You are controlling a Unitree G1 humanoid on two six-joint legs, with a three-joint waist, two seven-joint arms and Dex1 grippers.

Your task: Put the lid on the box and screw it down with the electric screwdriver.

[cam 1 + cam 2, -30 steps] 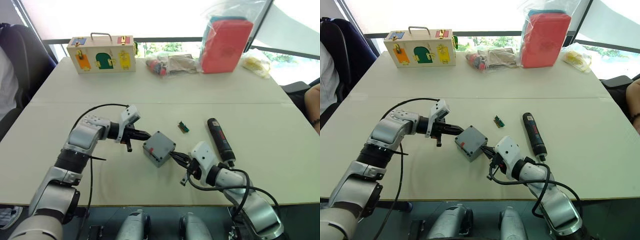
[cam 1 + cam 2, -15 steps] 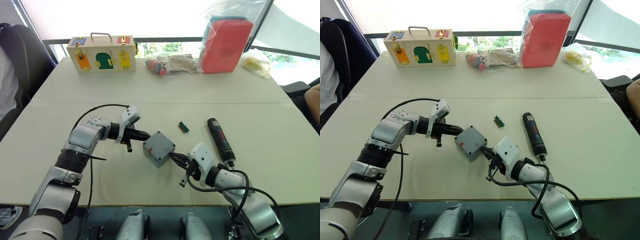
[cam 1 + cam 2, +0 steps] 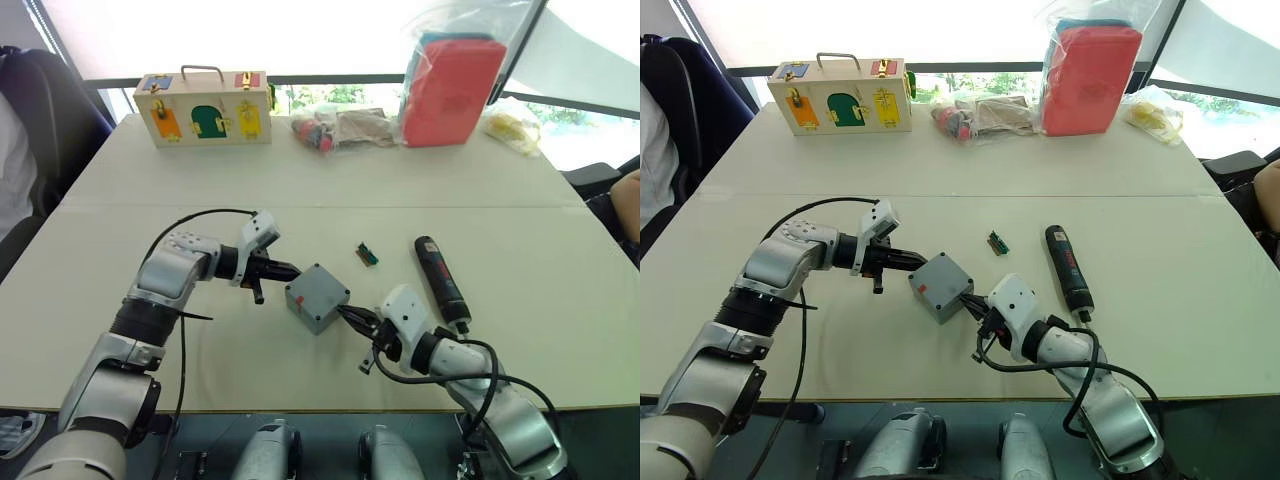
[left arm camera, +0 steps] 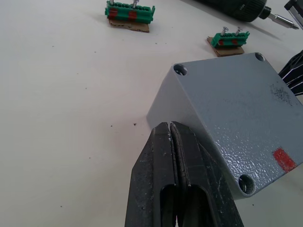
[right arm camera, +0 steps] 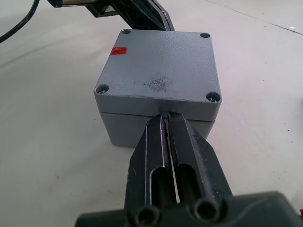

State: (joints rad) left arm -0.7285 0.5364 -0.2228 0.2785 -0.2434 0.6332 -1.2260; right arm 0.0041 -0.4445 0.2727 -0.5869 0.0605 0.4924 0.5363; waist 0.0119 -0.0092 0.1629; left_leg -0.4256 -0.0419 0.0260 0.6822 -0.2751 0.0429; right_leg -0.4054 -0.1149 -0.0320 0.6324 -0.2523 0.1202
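Squaring up the box (image 3: pixel 317 297) between two closed grippers, near the middle of the table (image 3: pixel 300 180). The lid (image 5: pixel 158 68) already sits on the box; its seam shows along the side wall in the right wrist view, and all four corner holes look empty, so no screws appear driven yet.

Left gripper (image 3: pixel 290 271): fingers pressed together, nothing held, tips against the box's left side wall. Right gripper (image 3: pixel 351 314): fingers together, nothing held, tips at the lid seam on the box's near-right side.

Screwdriver (image 3: pixel 441 281) lies on the table to the right of the box, well apart from it, untouched. Two green terminal blocks (image 4: pixel 131 12) lie on the far side of the box.

Handling, as judged: box is rigid painted cast metal, hollow, probably somewhat heavy, but it may still slide or turn under a sideways push. Lid is loose until screwed and may shift. Steady the box by opposite side walls below the seam. Screwdriver is smooth, round and may roll; take it mid-barrel.
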